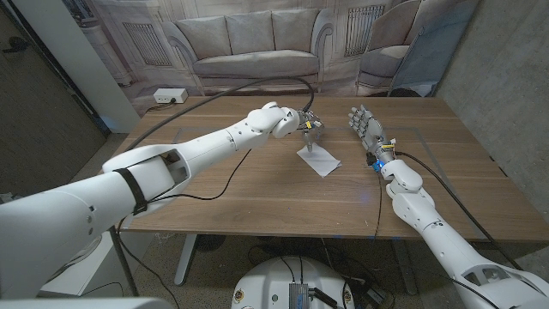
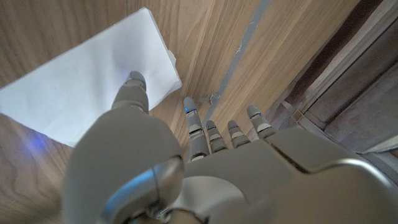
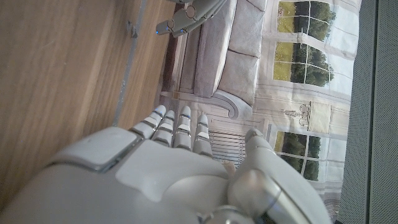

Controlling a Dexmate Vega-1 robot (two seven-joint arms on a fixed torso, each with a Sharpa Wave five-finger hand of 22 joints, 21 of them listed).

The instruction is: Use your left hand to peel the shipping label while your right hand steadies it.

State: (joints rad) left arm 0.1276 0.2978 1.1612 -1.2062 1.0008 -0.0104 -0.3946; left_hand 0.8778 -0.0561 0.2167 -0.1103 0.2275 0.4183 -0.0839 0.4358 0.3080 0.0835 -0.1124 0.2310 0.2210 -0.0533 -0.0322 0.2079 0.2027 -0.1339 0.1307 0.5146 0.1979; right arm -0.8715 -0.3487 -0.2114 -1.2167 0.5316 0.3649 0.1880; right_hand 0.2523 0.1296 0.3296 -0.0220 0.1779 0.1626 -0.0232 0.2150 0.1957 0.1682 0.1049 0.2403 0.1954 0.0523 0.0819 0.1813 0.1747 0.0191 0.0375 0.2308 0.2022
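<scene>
The shipping label [image 1: 319,159] is a white sheet lying flat near the middle of the wooden table [image 1: 257,197]. My left hand [image 1: 304,123] hangs over its far corner with the fingers pointing down. In the left wrist view the thumb tip [image 2: 134,81] sits over the label [image 2: 81,87] near its edge, while the other fingers [image 2: 208,130] reach past it above bare wood; nothing is pinched. My right hand [image 1: 364,124] stands upright to the right of the label, apart from it, fingers straight. The right wrist view shows that hand [image 3: 180,155] holding nothing, with the left hand's fingertips [image 3: 186,15] beyond it.
A white power strip [image 1: 167,96] lies at the table's back left, and a black cable [image 1: 257,84] arcs across the back of the table to my left arm. A thin seam [image 2: 239,59] runs through the wood beside the label. A printed sofa backdrop hangs behind.
</scene>
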